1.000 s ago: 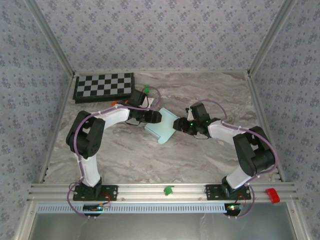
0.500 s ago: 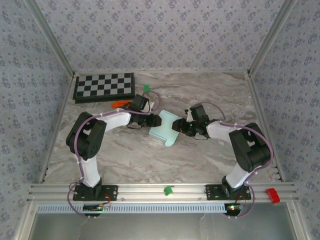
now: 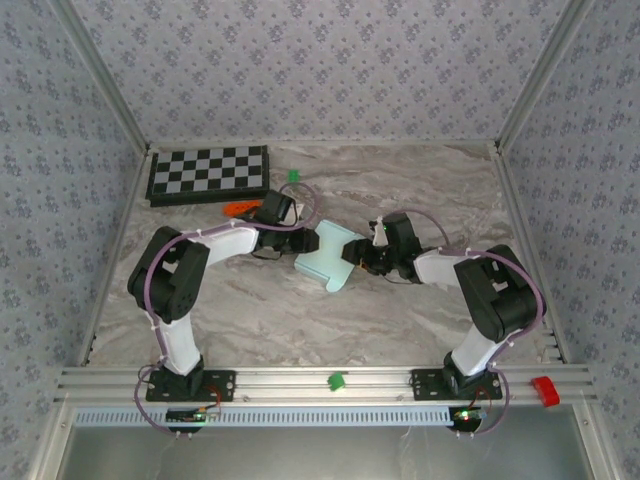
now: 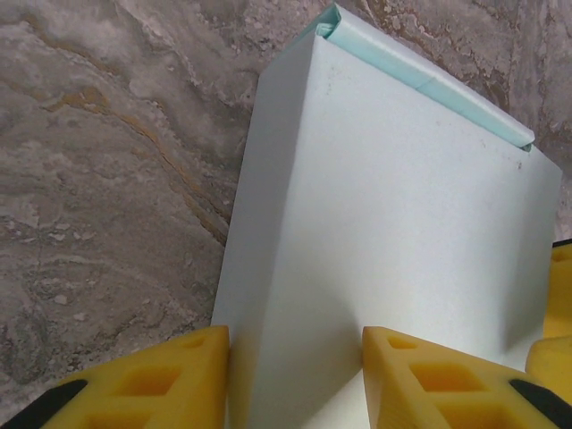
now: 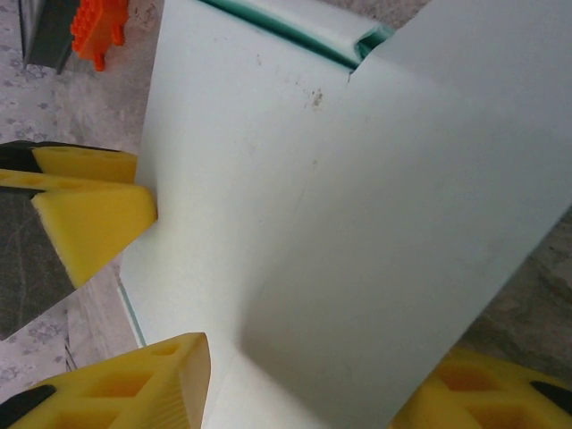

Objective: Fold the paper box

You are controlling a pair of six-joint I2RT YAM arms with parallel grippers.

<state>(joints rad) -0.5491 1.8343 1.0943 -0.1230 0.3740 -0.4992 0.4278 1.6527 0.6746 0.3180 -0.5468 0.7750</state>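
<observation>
The paper box (image 3: pixel 328 256), pale light-blue card, lies mid-table between my two grippers. From the left, my left gripper (image 3: pixel 301 243) meets it. In the left wrist view its yellow fingers (image 4: pixel 170 375) press a side panel and the top face of the box (image 4: pixel 393 206), so the left gripper (image 4: pixel 295 380) is shut on it. My right gripper (image 3: pixel 356 256) reaches in from the right. Seen from the right wrist, the right gripper (image 5: pixel 313 398) is part open around a raised panel of the box (image 5: pixel 375 197), and a left-gripper fingertip (image 5: pixel 94 223) touches the box's far edge.
A black-and-white checkerboard (image 3: pixel 208 175) lies at the back left. An orange piece (image 3: pixel 240 208) and a small green piece (image 3: pixel 293 177) sit just behind the left arm. A green block (image 3: pixel 337 381) and a red part (image 3: pixel 544 390) sit on the front rail.
The left gripper's jaws have narrowed onto the box. The right gripper has pushed a little leftward, and the box still looks about the same shape between the two grippers.
</observation>
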